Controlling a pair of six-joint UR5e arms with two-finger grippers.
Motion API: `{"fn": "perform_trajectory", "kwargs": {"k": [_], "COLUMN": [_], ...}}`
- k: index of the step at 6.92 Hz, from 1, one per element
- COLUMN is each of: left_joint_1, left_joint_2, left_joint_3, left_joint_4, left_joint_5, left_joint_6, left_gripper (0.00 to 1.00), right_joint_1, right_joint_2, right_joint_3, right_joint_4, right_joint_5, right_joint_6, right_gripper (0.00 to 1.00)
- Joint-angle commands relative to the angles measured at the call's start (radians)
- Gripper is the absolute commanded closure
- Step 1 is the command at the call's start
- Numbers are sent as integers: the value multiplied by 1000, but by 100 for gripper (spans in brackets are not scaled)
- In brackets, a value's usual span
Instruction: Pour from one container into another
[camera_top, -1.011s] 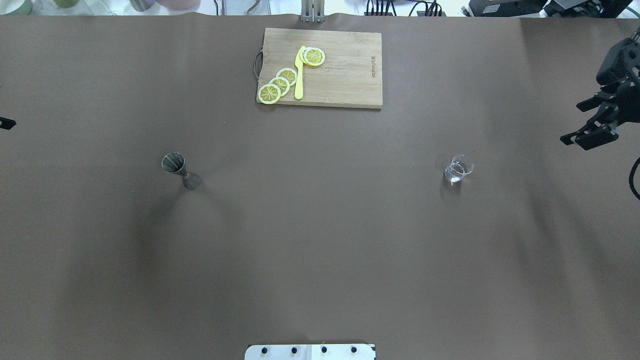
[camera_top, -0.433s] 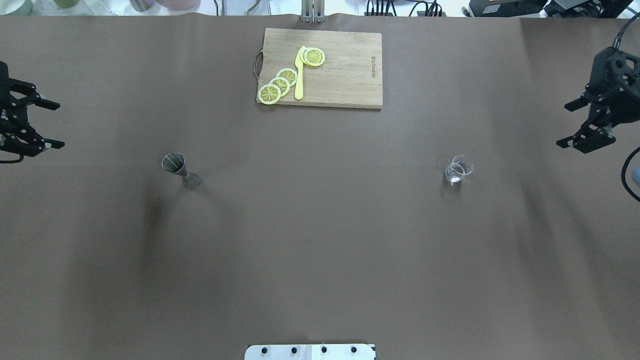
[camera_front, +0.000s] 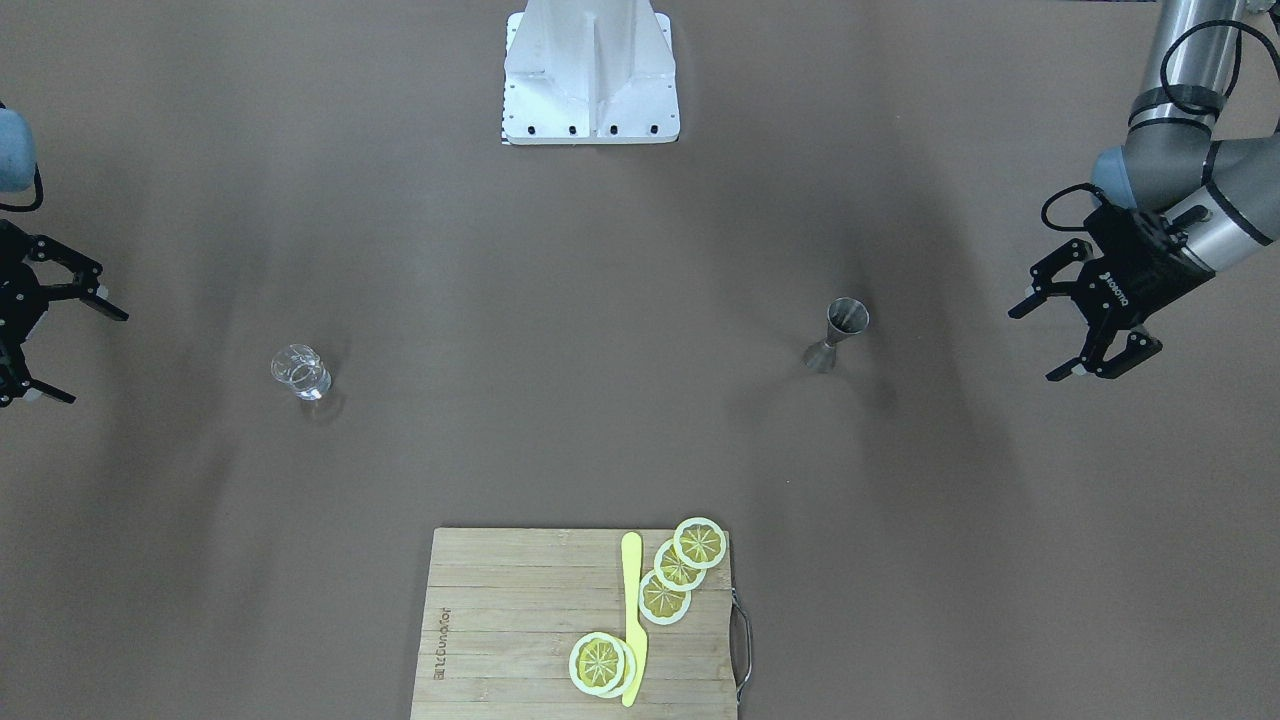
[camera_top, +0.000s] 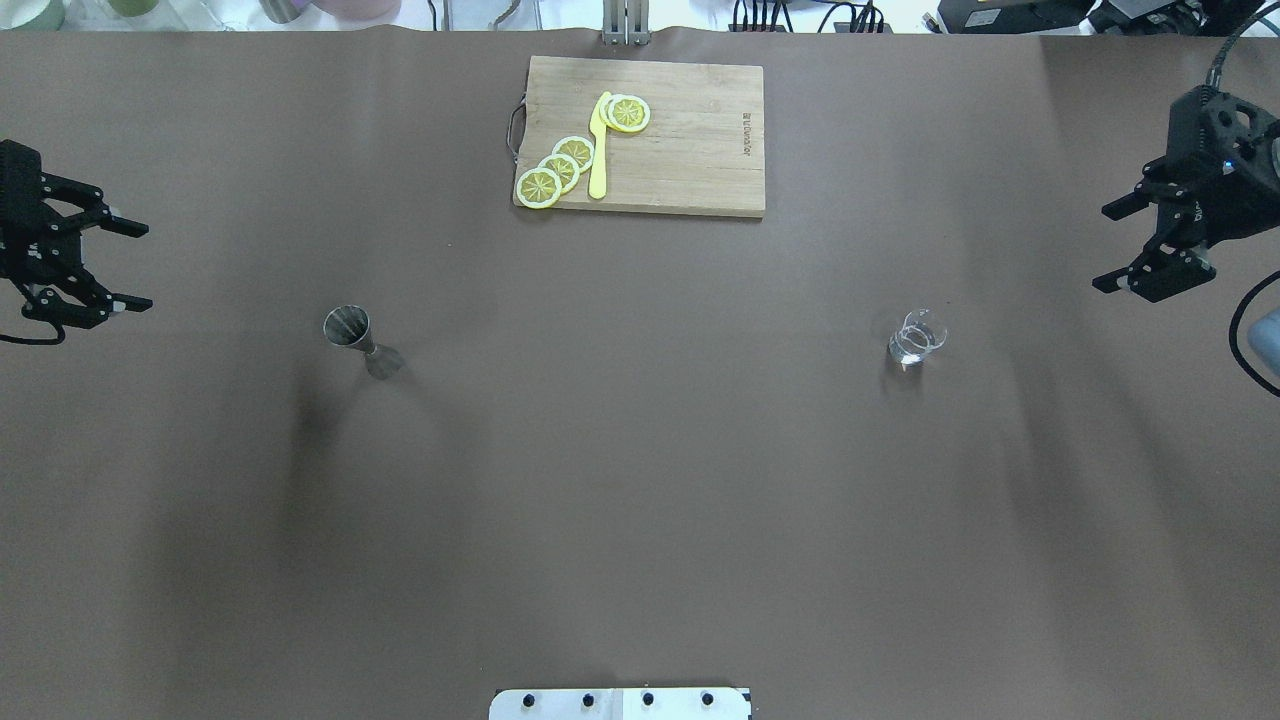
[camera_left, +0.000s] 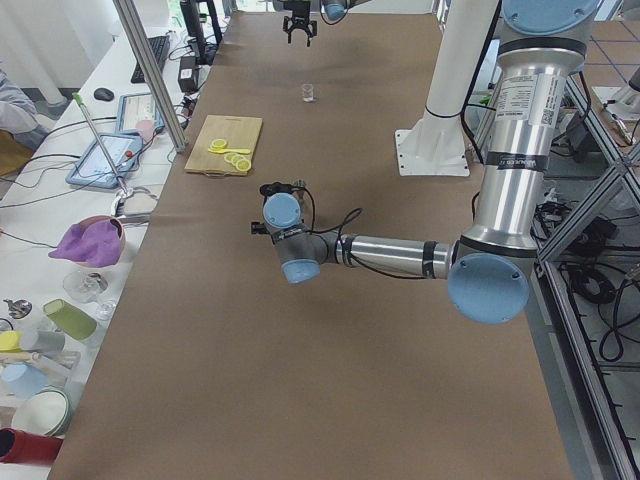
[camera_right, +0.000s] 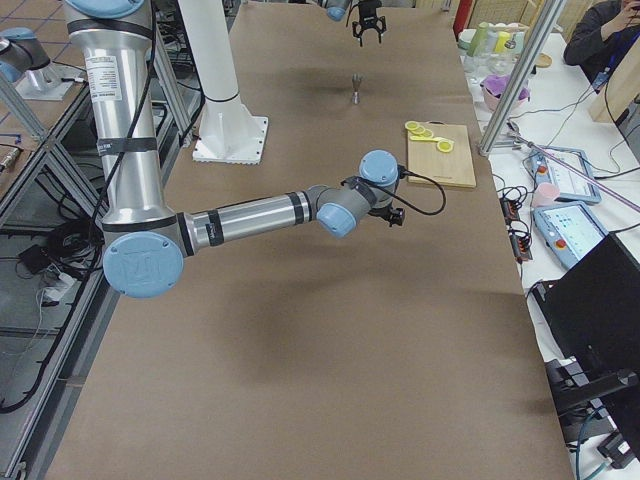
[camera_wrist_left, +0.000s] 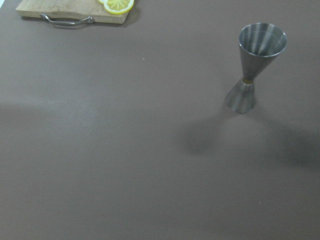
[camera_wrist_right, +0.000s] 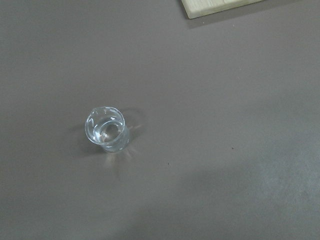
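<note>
Diffuse overhead light; soft, broad shadows across the matte table (camera_top: 640, 480); sharp focus; faint highlights on the glass beaker (camera_wrist_right: 106, 130).

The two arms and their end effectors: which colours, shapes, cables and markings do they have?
Both the left arm and the right arm are silver-grey tubes with light blue joint caps. The left end effector and the right end effector are black and two-fingered. The left one carries white lettering; a black cable loops at its wrist.
</note>
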Motion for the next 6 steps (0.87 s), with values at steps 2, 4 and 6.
{"fn": "perform_trajectory", "kwargs": {"k": [2,4,6], "left_joint_1": [130,159,177], "left_joint_2": [-126,-143,-128], "left_joint_3": [143,145,196], "left_joint_4": [-223,-299,-442], "left_joint_5": [4,2,8], "left_joint_6": [-219,-310,-346], "left_gripper": [12,14,15], "right_joint_1": [-35,-94,-108], "right_joint_2": [23,26,29], "right_joint_3": [-55,-98,-175], "right_joint_4": [67,181,330], "right_joint_5": [9,43,40], "right_joint_6": [60,79,85], "right_gripper": [5,4,2]}}
